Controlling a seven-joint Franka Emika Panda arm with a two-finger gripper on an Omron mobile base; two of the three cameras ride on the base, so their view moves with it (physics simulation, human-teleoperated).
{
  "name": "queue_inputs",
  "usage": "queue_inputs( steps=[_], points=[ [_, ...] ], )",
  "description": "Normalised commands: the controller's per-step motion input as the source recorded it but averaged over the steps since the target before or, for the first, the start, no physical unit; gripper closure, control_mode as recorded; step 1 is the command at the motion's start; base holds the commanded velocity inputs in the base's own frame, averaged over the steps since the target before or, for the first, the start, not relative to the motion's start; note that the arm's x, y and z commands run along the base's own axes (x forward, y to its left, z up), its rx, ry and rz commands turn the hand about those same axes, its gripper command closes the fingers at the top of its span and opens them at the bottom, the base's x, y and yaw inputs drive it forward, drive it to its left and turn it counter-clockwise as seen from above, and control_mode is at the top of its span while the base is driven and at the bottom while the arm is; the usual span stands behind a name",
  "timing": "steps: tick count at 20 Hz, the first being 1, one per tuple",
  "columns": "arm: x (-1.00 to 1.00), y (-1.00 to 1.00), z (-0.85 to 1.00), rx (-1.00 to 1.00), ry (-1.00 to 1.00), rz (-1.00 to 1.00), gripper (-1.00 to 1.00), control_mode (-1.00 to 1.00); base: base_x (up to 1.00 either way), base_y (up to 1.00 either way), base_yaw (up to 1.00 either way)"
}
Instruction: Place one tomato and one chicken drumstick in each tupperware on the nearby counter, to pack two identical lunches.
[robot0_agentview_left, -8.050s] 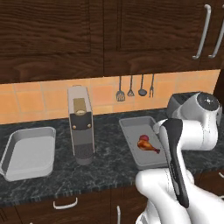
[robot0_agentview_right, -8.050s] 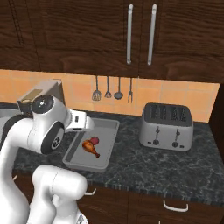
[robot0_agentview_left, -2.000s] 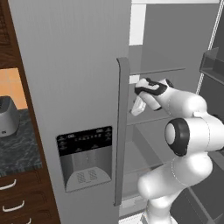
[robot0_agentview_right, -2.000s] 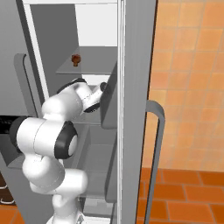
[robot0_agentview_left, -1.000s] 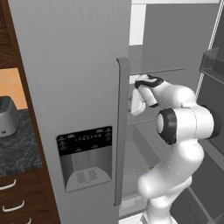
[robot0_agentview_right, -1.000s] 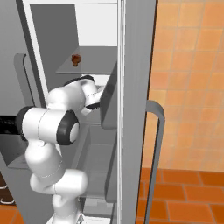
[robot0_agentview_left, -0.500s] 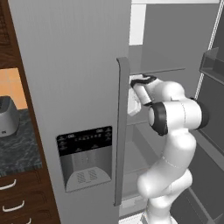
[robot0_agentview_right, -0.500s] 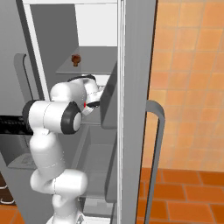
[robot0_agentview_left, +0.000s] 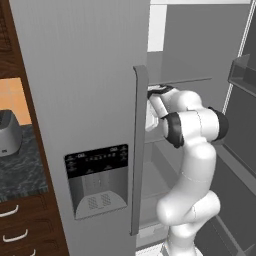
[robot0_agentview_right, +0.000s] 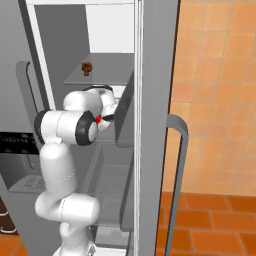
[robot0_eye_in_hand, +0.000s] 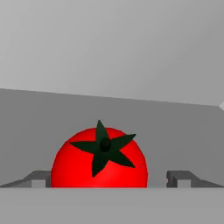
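- Far left, the counter (robot0_agentview_left: 20, 165) sits well apart from the work, so anything picked here will have to be carried back to it.
- The fridge door (robot0_agentview_left: 85, 100) hangs open beside the open compartment, which is why the arm bends in around its edge.
- On an upper shelf (robot0_agentview_right: 100, 77) a small brown item (robot0_agentview_right: 87, 67) rests; I cannot tell what it is.
- The gripper (robot0_eye_in_hand: 105, 179) is deep inside the fridge, fingers (robot0_eye_in_hand: 37, 178) spread wide either side of the tomato (robot0_eye_in_hand: 99, 157), not yet touching it.
- The tomato sits stem-up on the grey shelf floor, lined up between the tips, presumably for a clean squeeze.
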Motion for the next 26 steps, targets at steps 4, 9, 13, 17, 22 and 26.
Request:
queue_inputs(
  steps=[4, 9, 13, 17, 22, 26],
  points=[
    [0.14, 0.24, -0.30, -0.01, 0.00, 0.00, 1.00, -1.00, 0.00, 0.00, 0.00],
    [0.01, 0.39, -0.19, -0.04, 0.00, 0.01, 1.00, -1.00, 0.00, 0.00, 0.00],
    [-0.38, 0.26, 0.07, -0.02, -0.05, 0.00, 1.00, -1.00, 0.00, 0.00, 0.00],
    [-0.96, 0.00, 0.19, -0.04, -0.04, -0.01, 1.00, -1.00, 0.00, 0.00, 0.00],
    [-1.00, 0.20, -0.01, -0.21, -0.11, -0.05, 1.00, -1.00, 0.00, 0.00, 0.00],
    [-1.00, 0.04, 0.11, -0.11, -0.05, -0.06, 1.00, -1.00, 0.00, 0.00, 0.00]
  ],
)
